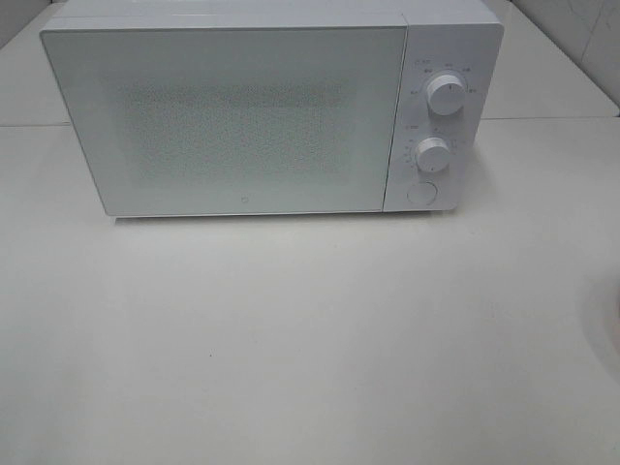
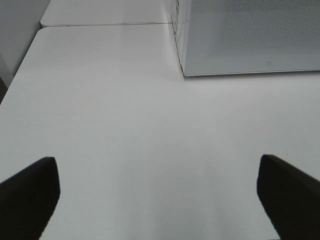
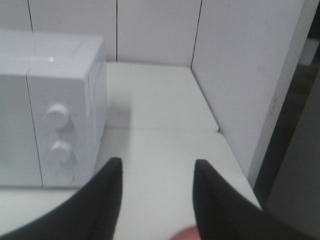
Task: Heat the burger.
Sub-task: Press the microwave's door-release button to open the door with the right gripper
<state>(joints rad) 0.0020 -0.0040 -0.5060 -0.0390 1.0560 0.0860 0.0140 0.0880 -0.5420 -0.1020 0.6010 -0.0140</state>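
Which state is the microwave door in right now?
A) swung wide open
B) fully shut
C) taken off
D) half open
B: in the high view the microwave door sits flush beside the knob panel, with no gap and no view of the inside.

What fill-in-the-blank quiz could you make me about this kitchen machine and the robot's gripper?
The door of the microwave is ___. The round knobs on its panel number ___. The left gripper, holding nothing, is not shut but ___.
Missing words: closed; two; open.
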